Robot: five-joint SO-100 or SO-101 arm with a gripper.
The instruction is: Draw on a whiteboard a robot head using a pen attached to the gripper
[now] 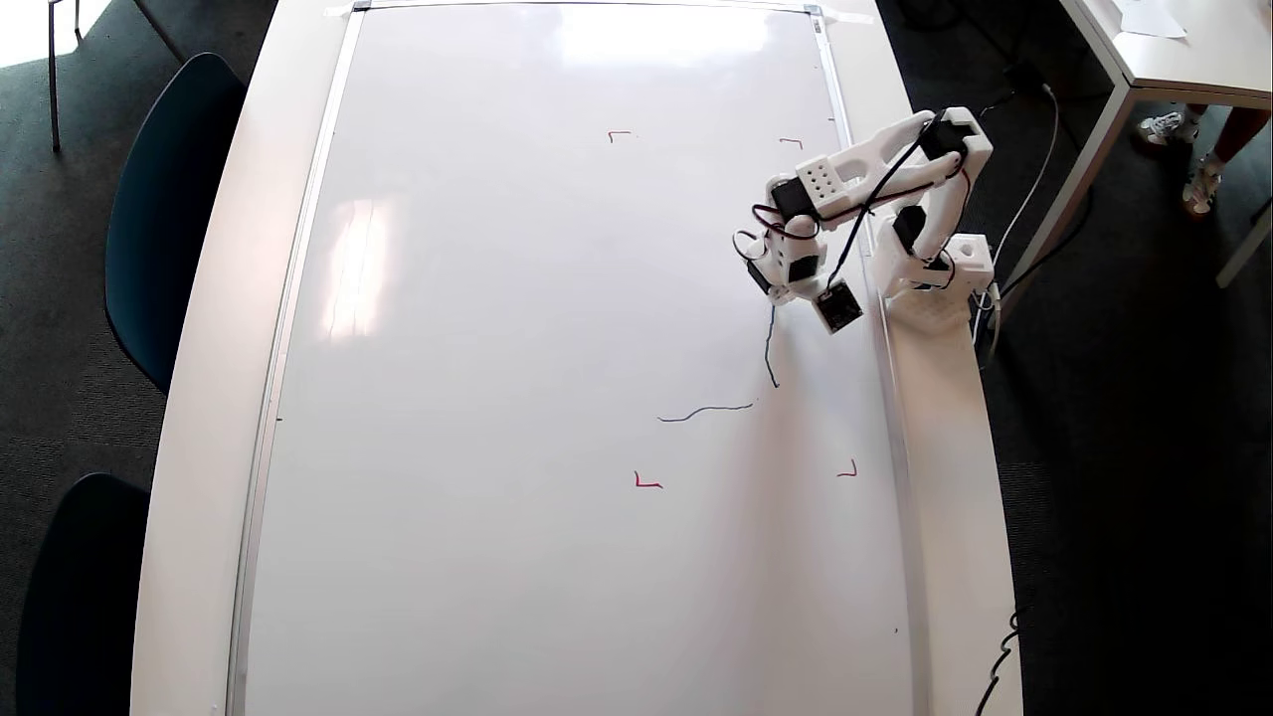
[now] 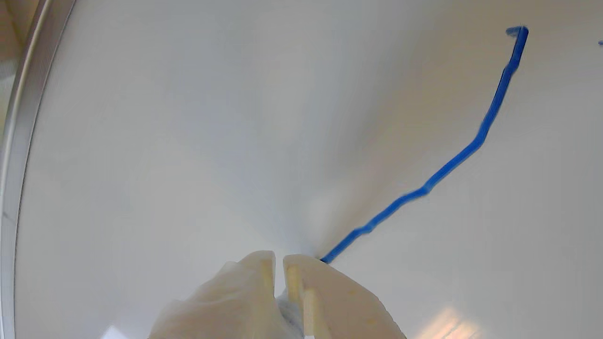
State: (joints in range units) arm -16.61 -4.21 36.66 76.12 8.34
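pale plastic jaws sit nearly together on what seems the pen, its tip hidden, so you keep the gripper point(image 2: 279, 263) low against the whiteboard point(image 2: 188, 141) where the unfinished robot head point(image 2: 452, 162) line ends.

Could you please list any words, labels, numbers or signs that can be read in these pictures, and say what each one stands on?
None: no readable text in either view.
The whiteboard bears only four red corner marks and blue pen strokes, not letters.
The small black circuit board by the gripper is too small to read.
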